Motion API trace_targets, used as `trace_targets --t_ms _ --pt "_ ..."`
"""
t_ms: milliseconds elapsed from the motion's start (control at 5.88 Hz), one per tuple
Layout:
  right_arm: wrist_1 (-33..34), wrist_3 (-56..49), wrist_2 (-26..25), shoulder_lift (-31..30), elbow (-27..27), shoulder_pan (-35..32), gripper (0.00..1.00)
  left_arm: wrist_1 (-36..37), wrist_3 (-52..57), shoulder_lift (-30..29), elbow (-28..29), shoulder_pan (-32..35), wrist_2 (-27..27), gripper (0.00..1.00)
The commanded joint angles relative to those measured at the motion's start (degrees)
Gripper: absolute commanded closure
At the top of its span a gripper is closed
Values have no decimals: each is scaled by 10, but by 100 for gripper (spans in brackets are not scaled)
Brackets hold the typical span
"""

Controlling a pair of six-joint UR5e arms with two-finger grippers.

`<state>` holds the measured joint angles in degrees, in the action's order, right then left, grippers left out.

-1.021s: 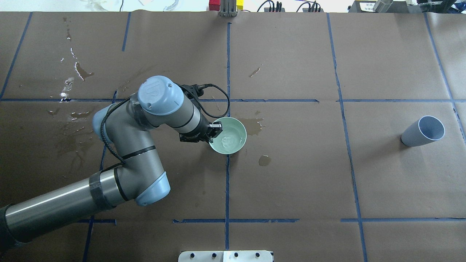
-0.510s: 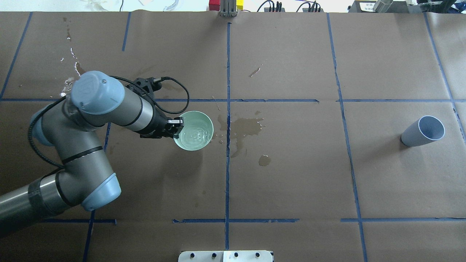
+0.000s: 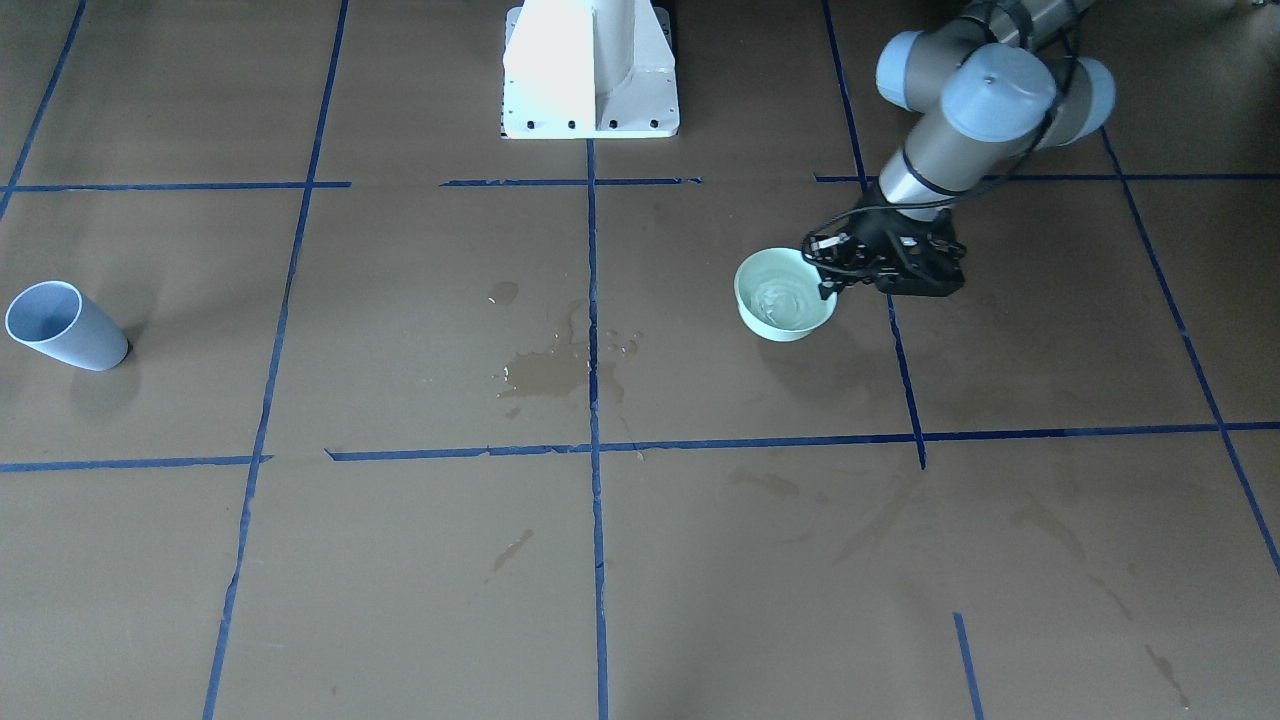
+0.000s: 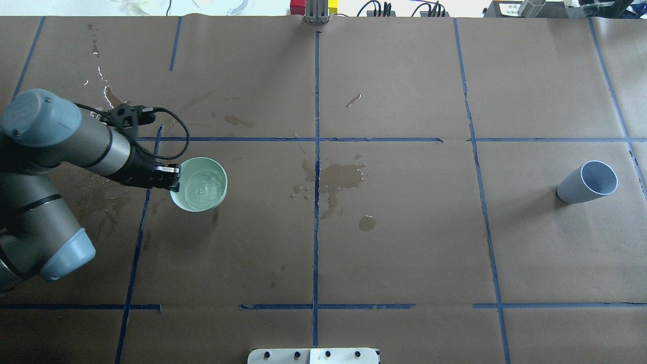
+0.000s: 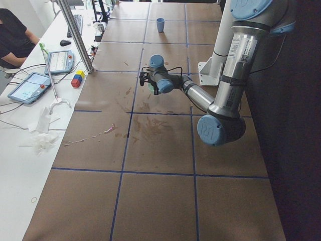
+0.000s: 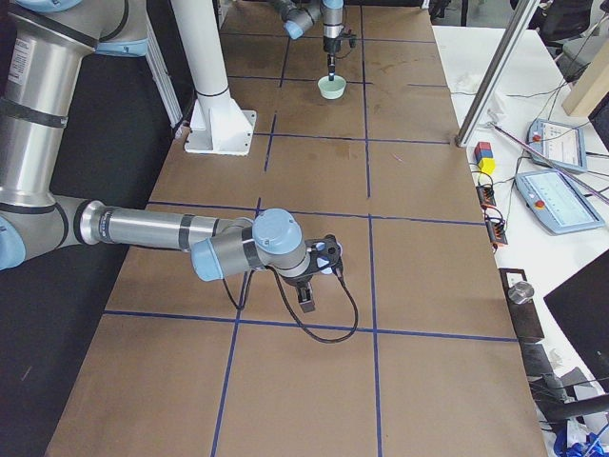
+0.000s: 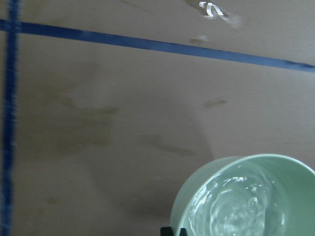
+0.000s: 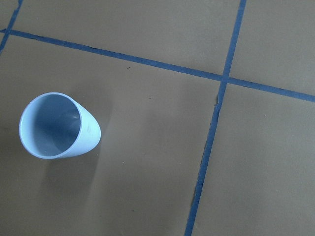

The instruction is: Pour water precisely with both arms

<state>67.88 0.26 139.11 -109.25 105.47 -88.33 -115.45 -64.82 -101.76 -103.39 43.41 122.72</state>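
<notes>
My left gripper (image 4: pixel 173 180) is shut on the rim of a pale green bowl (image 4: pixel 198 184), held level a little above the brown paper left of centre. Water (image 4: pixel 202 189) ripples inside the bowl, as the left wrist view (image 7: pixel 236 211) also shows. In the front view the left gripper (image 3: pixel 828 277) is at the right side of the bowl (image 3: pixel 785 300). A pale blue cup (image 4: pixel 589 182) stands empty at the far right, and it shows in the right wrist view (image 8: pixel 56 125). My right gripper (image 6: pixel 306 288) shows only in the exterior right view; I cannot tell its state.
A puddle of spilled water (image 4: pixel 336 177) with small drops lies at the centre line. More wet streaks (image 4: pixel 108 98) mark the paper at the far left. The white pedestal (image 3: pixel 590 70) stands at the robot's side. Tablets (image 5: pixel 30 88) and a metal post (image 5: pixel 75 35) stand beyond the far edge.
My left arm has carried the bowl from the centre line to the left. The puddle at the centre is unchanged, but more of it shows. The blue cup has not moved.
</notes>
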Motion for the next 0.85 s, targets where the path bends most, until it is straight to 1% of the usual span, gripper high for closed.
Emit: trace_targets --t_ms 0,170,340,510,681 --pt "0 0 1 -4 0 0 0 -30 112 69 20 86 80 100" --pt "0 0 2 -4 1 0 0 -30 190 90 48 143 124 100" --pt "0 0 3 -4 1 0 0 -33 275 103 91 188 161 100" --pt "0 0 5 -4 2 0 0 -33 305 106 120 200 166 100" --pt "0 0 5 -4 2 0 0 -33 308 107 149 200 167 100"
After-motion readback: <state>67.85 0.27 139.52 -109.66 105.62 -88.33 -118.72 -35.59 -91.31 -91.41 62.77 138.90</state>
